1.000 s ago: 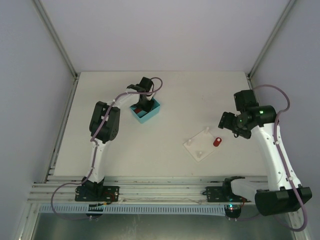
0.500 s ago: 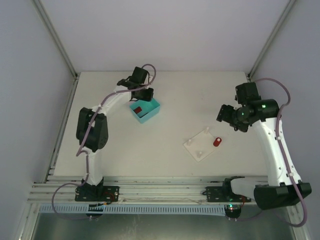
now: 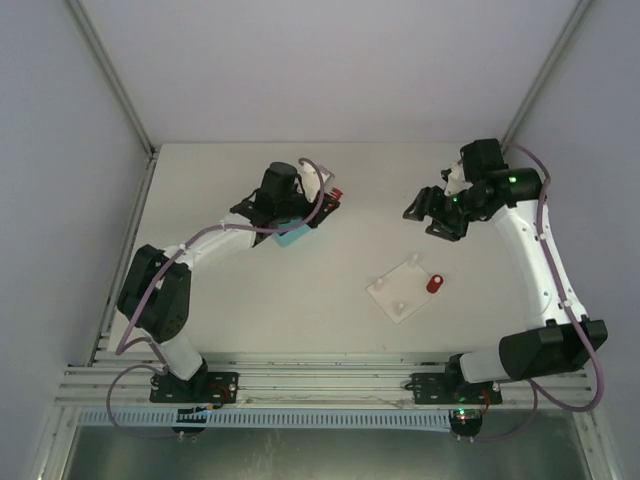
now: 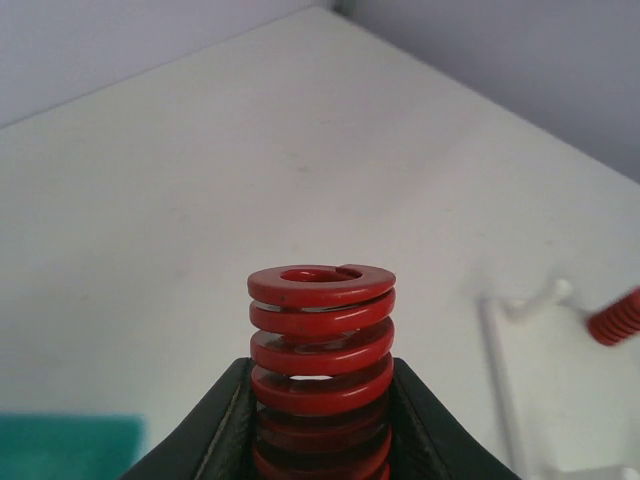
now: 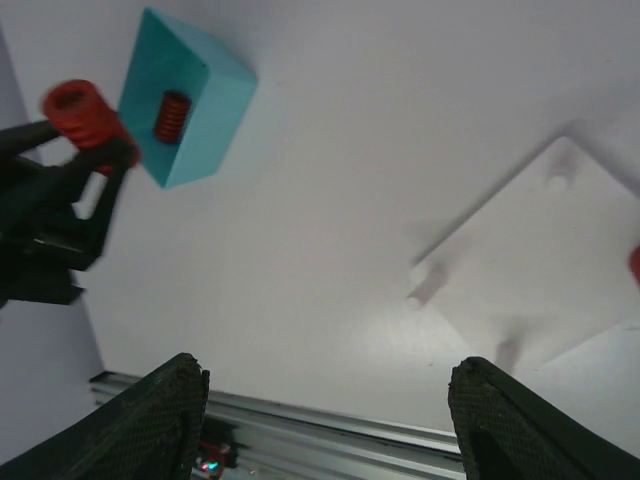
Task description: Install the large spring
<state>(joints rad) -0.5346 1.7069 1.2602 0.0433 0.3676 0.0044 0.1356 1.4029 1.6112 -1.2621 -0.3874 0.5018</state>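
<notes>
My left gripper is shut on the large red spring, which stands upright between its black fingers. It holds the spring in the air just right of the teal box. The right wrist view shows the same spring beside the box, with a smaller red spring inside. The white base plate lies mid-right, with bare pegs and a red spring on its right side. My right gripper is open and empty, high above the table behind the plate.
The aluminium rail runs along the near table edge. The frame posts stand at the back corners. The plate's edge and its mounted spring show at the right of the left wrist view.
My left gripper rose out of the teal box with the large spring and swung right. My right gripper moved back and to the left, away from the plate.
</notes>
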